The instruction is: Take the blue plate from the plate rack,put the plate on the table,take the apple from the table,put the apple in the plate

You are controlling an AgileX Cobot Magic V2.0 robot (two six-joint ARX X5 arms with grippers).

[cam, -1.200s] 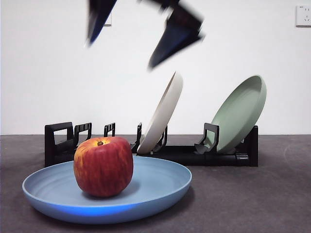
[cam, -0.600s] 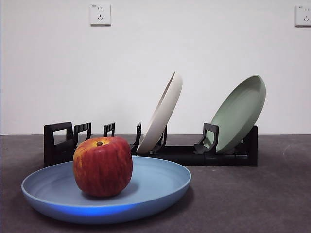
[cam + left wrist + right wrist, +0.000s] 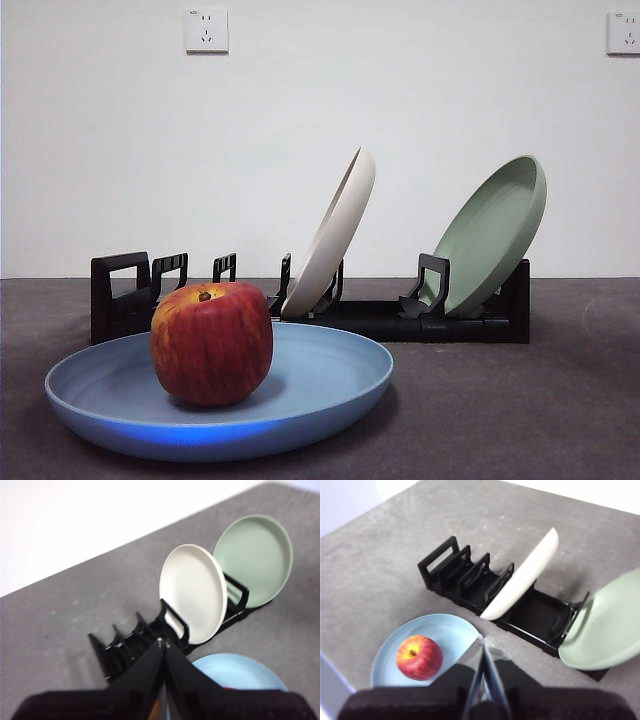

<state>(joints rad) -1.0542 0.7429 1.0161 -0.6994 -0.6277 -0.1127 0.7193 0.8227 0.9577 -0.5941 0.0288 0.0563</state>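
From the front I see the apple (image 3: 212, 343) sitting upright inside the blue plate (image 3: 330, 385), left of its middle, and the plate lies flat on the table (image 3: 520, 410) in front of the rack (image 3: 390, 318). On the left end of the rack the brackets hold nothing. Further right a cream plate (image 3: 335, 232) leans in its slot, and at the right end a green plate (image 3: 495, 232) leans the same way. Nothing stands between my camera and the apple, and no arm shows in this view. Two wall sockets (image 3: 206, 29) are on the white wall behind. The left wrist view looks down on the rack from above; the left gripper (image 3: 164, 647) has its jaws pressed together with nothing between them, and only a part of the blue plate shows there. The right wrist view shows what the left one hides: the whole apple in the plate. The right gripper (image 3: 483, 645) is also closed and empty, above the plate's edge.
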